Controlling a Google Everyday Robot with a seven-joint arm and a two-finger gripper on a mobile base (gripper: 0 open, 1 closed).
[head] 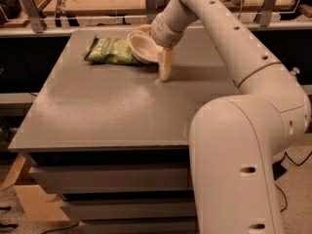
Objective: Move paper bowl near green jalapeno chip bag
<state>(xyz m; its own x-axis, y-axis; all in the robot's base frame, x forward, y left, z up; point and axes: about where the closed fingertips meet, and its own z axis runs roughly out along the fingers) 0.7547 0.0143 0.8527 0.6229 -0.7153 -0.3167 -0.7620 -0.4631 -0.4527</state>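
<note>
Where gripper [165, 70] points down, paper bowl [141, 45] beside

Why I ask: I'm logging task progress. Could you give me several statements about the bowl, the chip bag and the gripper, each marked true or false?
1. The paper bowl is tilted up, its hollow facing the camera. True.
2. The green jalapeno chip bag lies at the near edge of the table. False: it lies towards the far side, just left of the bowl.
3. The gripper is right beside the bowl, low over the table. True.
4. The bowl and bag are at opposite ends of the table. False: the bowl is right against the bag's right end.
</note>
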